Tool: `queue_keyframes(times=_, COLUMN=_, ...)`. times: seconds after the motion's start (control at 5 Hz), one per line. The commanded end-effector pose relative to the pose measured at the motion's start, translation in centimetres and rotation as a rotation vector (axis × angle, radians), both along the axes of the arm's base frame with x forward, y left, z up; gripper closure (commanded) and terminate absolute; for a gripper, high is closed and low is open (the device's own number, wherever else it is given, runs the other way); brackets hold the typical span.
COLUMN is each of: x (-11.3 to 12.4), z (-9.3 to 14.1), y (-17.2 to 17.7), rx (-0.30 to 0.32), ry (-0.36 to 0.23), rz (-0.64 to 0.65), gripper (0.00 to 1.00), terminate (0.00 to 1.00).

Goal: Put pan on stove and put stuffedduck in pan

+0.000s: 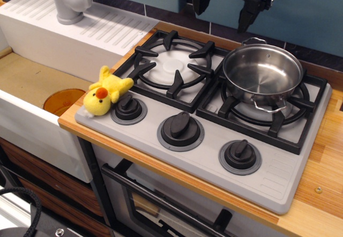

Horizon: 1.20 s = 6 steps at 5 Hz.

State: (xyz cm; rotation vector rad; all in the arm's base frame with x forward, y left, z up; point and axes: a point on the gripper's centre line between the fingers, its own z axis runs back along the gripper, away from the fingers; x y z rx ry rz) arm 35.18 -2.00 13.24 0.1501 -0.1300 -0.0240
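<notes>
We saw the pan seated on the stove's burner grate at three o'clock. The stuffedduck lay at nine o'clock, touching the leftmost knob. The gripper hung at twelve, apparently spread wide and holding nothing, though partly cropped.

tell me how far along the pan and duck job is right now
Done: the pan already sits on the right burner grate of the stove. In hand: nothing; the gripper hangs above the back of the stove, open and empty. Left: the stuffedduck lies at the stove's left edge beside the leftmost knob, so it has yet to be picked up and placed in the empty pan.
</notes>
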Motion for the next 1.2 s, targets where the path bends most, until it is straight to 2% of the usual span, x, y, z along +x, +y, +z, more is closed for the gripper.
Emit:
queue_keyframes(times=0.0, x=0.0, z=0.0, y=0.0, rx=0.000, ry=0.000, rz=0.000, gripper=0.00, terminate=0.00)
queue_keyframes(times=0.2, x=0.4, z=-1.6, y=-0.2, rx=-0.029, ry=-0.042, rz=-0.007, gripper=0.00, terminate=0.00)
queue_keyframes(times=0.6, x=0.9, z=-3.4, y=-0.4, rx=-0.036, ry=-0.079, rz=-0.016, gripper=0.00, terminate=0.00)
queue_keyframes(times=1.0, x=1.6, z=-6.2, y=-0.5, rx=-0.054, ry=-0.131, rz=-0.032, gripper=0.00, terminate=0.00)
